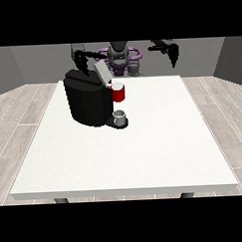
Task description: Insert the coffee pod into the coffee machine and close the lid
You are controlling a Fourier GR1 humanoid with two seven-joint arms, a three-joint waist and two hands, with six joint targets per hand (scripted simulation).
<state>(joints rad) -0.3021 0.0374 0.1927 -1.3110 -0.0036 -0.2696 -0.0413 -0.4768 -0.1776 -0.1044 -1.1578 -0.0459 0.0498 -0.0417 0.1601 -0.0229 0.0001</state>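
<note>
The black coffee machine [87, 102] stands on the white table [144, 152], left of centre. Its grey lid [102, 71] is tilted up and open. Below the lid, a red pod holder [119, 93] sticks out to the right, with a pale round top; I cannot tell if that is the pod. A small grey cup [120, 116] sits on the machine's base under the holder. The hand at the view's left [82, 61] hovers just behind the machine's top, left of the lid. The hand at the view's right [172, 53] is raised beyond the table's far edge, fingers hanging down, holding nothing.
The robot's torso [119, 56] is behind the table's far edge, right behind the machine. A wooden floor surrounds the table. White table surface stretches to the right of the machine and towards the camera.
</note>
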